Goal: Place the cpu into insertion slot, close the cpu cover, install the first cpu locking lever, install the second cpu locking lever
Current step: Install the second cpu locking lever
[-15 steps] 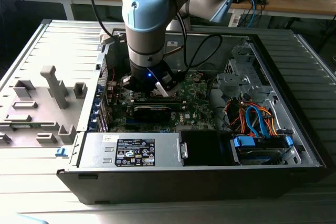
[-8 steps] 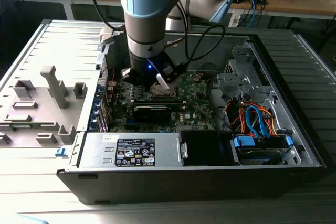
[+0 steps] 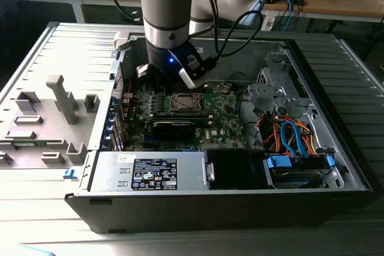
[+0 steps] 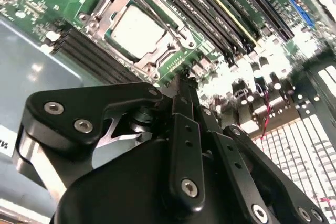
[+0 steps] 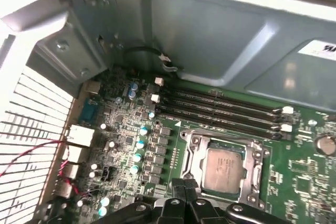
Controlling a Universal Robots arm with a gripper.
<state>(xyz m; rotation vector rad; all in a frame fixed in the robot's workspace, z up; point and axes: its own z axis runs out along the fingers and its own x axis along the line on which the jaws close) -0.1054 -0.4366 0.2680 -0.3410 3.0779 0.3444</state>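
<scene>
The cpu (image 5: 224,167) shows its grey metal top inside the insertion slot (image 3: 185,102) on the green motherboard. The silver cpu cover (image 5: 192,153) lies flat around it, framing the chip through its window. In the second wrist view the cpu (image 4: 137,31) and the cover (image 4: 167,51) sit just beyond my gripper (image 4: 181,83). Its black fingers are pressed together with nothing between them. In the first wrist view the gripper (image 5: 184,186) hovers beside the socket's edge, apart from it. Whether the locking levers are latched I cannot tell.
The arm's wrist (image 3: 168,40) hangs over the back of the open computer case (image 3: 336,64). Memory slots (image 5: 226,109) run alongside the socket. A black block (image 3: 174,128) lies in front of it. The power supply (image 3: 150,172), drive bay (image 3: 300,169) and loose cables (image 3: 288,136) stand close by.
</scene>
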